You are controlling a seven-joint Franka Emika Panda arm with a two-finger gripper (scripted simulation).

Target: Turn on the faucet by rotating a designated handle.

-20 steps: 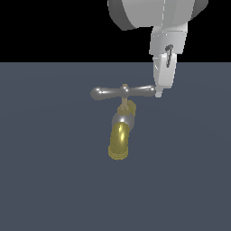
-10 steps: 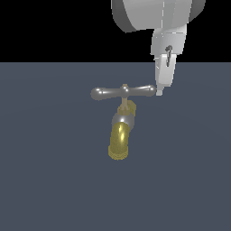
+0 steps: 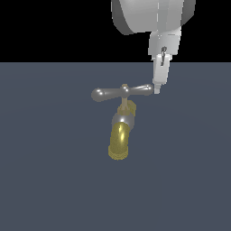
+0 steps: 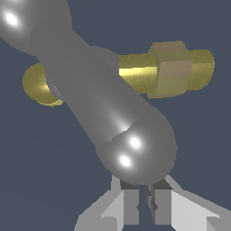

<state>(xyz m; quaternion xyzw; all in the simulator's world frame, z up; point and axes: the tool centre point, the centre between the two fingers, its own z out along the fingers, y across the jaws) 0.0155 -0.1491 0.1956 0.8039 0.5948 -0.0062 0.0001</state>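
Dark slate floor (image 3: pixel 45 180); glossy grey bulb-ended handle (image 3: pixel 122 92), brass faucet (image 3: pixel 121 135).

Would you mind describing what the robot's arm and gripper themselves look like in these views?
The arm is a bulky, rounded shell in light grey and white. Below it sits a narrower white boxy wrist block with a small dark marking on its face. The gripper is slim and white; in the wrist view its fingers are pale grey, angular and flat-faced. No cables show.
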